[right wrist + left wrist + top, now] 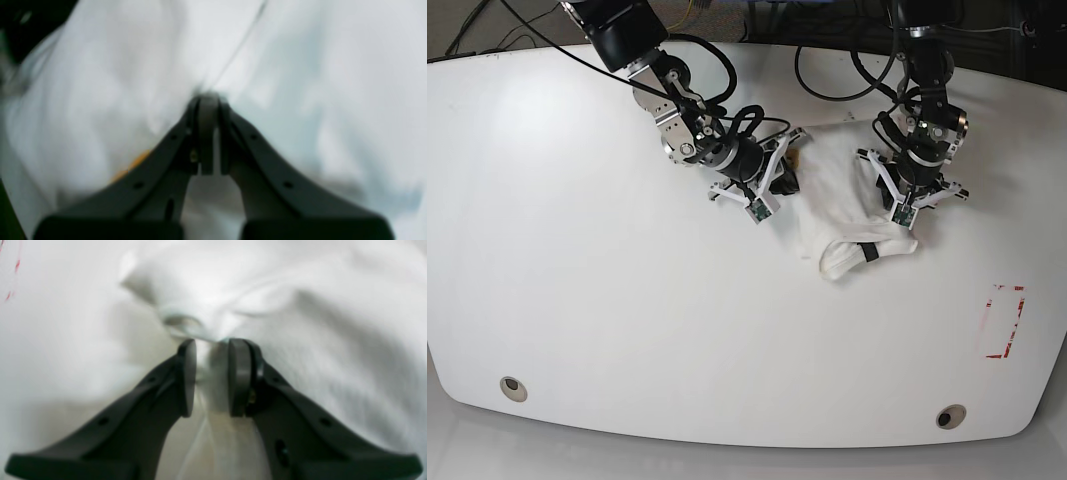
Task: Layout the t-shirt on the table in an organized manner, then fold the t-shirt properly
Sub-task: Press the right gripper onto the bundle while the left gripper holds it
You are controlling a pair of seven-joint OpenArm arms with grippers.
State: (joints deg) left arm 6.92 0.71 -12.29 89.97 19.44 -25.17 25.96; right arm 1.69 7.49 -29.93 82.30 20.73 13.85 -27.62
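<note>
The white t-shirt (839, 198) lies bunched up at the back right of the white table (627, 300). My left gripper (868, 250) is shut on a thick gather of its fabric at the near edge; in the left wrist view (211, 343) cloth (333, 323) fills the gap between the pads. My right gripper (787, 180) is shut on the shirt's left edge; in the right wrist view (208, 100) the jaws pinch a thin fold of the t-shirt (116, 83). A bit of orange print (133, 165) shows by the left finger.
A red tape rectangle (1005, 320) is on the table at the right, also showing faintly in the left wrist view (13, 280). Two grommet holes (513, 387) (947, 415) sit near the front edge. Black cables (827, 70) loop at the back edge.
</note>
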